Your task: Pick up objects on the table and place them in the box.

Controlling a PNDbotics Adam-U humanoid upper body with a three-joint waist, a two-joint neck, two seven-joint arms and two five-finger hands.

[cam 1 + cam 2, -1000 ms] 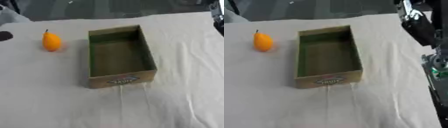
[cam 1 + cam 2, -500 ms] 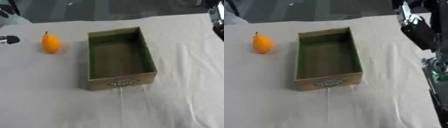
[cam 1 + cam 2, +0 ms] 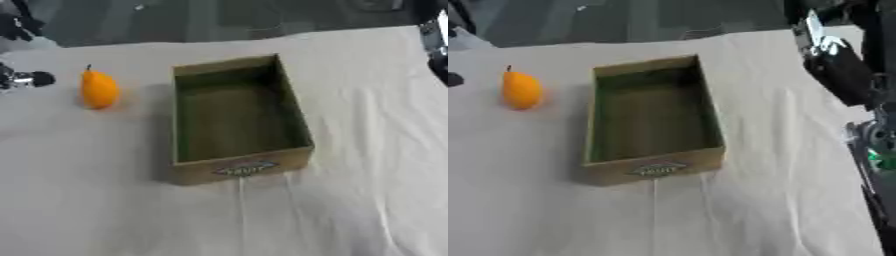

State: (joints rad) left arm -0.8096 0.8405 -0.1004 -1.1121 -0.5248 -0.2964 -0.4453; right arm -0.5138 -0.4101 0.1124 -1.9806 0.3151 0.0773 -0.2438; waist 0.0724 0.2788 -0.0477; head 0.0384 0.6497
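left hand (image 3: 24,79) fingers: cannot tell | smooth orange pear (image 3: 99,89) upright | rectangular cardboard box (image 3: 238,120) | creased white cloth (image 3: 350,190)

Head stereo pair looks down, sharing box (image 3: 238,120) (centre) and table (image 3: 350,210).

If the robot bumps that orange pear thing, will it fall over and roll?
Probably. The orange pear stands upright on its rounded bottom, stem up, so a nudge would likely tip it. Its curved sides suggest it would then roll, though the soft white cloth might slow it.

Orange pear (image 3: 521,90) left of box (image 3: 654,168)
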